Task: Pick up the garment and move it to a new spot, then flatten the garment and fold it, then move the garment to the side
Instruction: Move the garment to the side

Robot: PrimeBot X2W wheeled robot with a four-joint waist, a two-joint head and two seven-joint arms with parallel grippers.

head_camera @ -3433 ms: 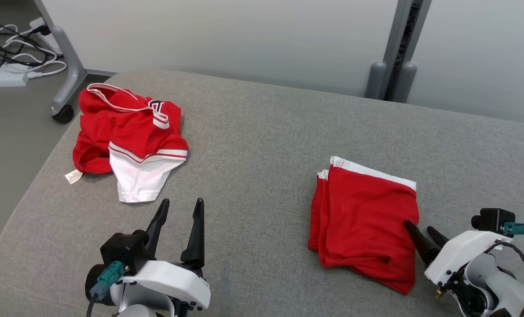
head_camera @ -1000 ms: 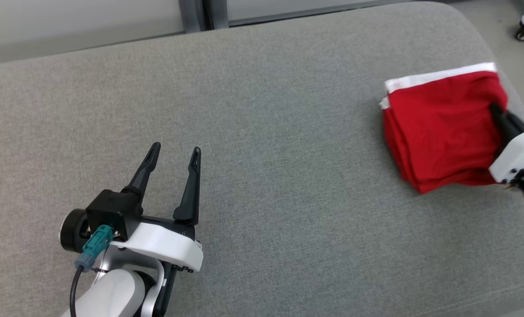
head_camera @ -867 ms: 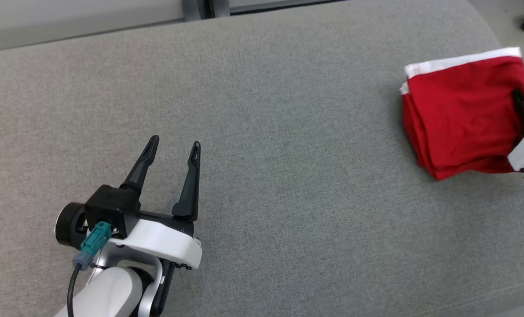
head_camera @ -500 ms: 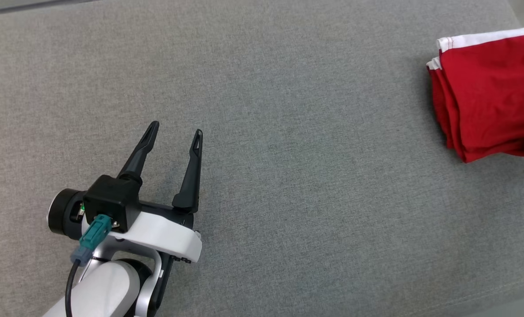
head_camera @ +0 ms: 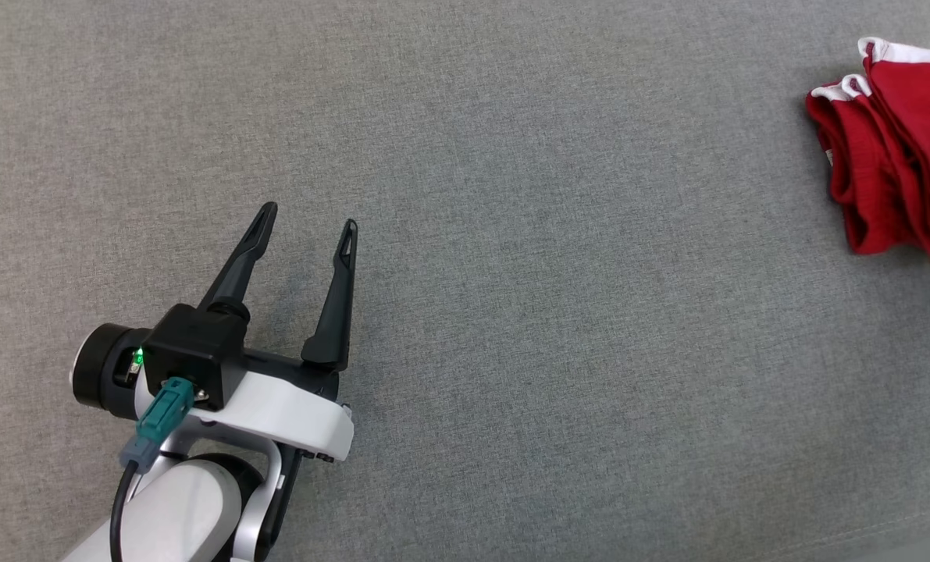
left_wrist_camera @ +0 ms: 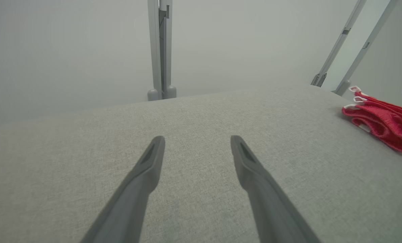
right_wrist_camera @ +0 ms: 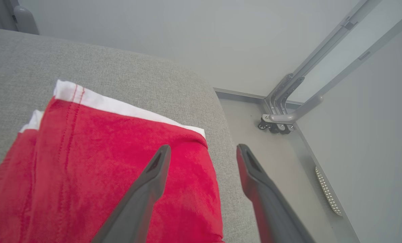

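The garment is red with white trim and lies folded in several layers at the right end of the grey padded surface. From the left wrist view the garment shows edge-on at the far right. My right gripper hangs open just above the garment, with one finger over the red cloth, the other past its right edge, and nothing between them. My left gripper rests open over bare surface at the lower left, far from the garment; the left gripper holds nothing.
The padded surface's rounded right corner drops to the floor close beside the garment. A metal frame with small castors stands on that floor. A grey upright post rises behind the surface against a pale wall.
My right gripper was shut on the garment's right edge and now stands open, so the garment lies free. The head camera has swung, and the garment has been moved to the right along the surface. The left gripper stays open.
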